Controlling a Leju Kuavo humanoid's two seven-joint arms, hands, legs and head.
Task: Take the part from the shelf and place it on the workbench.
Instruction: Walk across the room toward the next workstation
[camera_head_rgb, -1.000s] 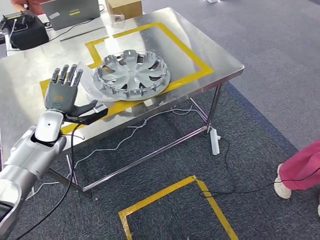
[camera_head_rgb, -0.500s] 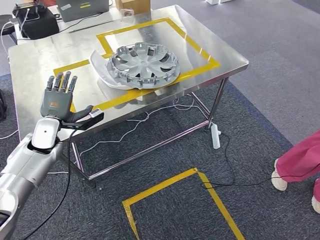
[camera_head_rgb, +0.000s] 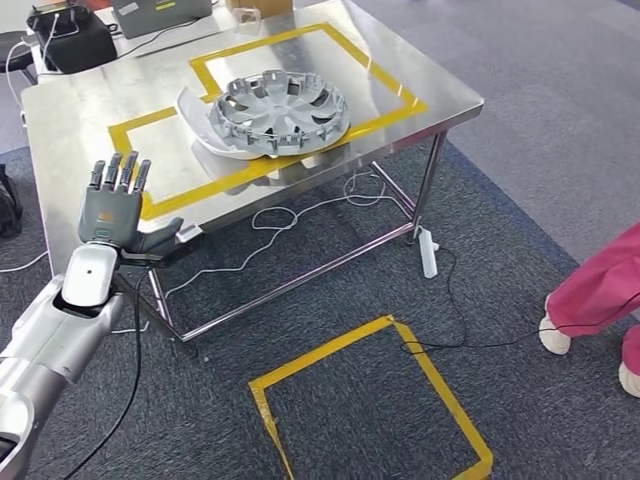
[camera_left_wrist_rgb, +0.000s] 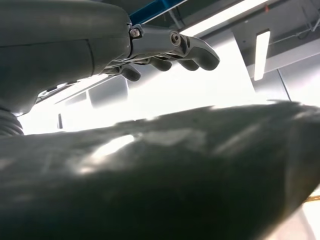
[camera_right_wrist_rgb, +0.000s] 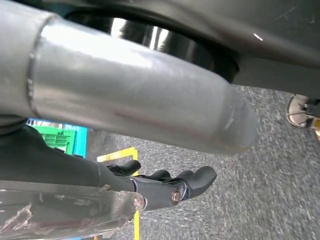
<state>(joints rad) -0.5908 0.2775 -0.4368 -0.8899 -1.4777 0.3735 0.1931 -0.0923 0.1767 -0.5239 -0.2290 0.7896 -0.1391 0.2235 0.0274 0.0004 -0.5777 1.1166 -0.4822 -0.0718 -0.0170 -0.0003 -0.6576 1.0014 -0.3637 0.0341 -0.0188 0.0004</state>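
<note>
Fingers spread and thumb out to the side, the robot's left hand (camera_head_rgb: 113, 213) hangs empty over the near-left corner of the steel tabletop (camera_head_rgb: 75, 110), holding nothing. Against the picture from 1 second ago the whole scene has slid, so the camera has moved; yet the hand still shows over the metal at the tabletop's near-left corner.

Right of the hand, the round silver plastic wheel cover (camera_head_rgb: 278, 110) lies flat on the tabletop, straddling the near line of the yellow tape rectangle (camera_head_rgb: 381, 78) and resting partly on a white curved sheet (camera_head_rgb: 192, 110) that pokes out on its left side. It sits in the same place relative to the tape as in the earlier pictures. My judgement: the part is already delivered and released, and the task is at or near its end.

Further right and nearer the robot than the wheel cover, a yellow tape square (camera_head_rgb: 370, 395) marks the carpet, and a person's pink trouser leg (camera_head_rgb: 592, 295) enters at the far right.

The right hand (camera_right_wrist_rgb: 170, 182), in its wrist view, hangs over the carpet with fingers loosely extended and nothing between them.
</note>
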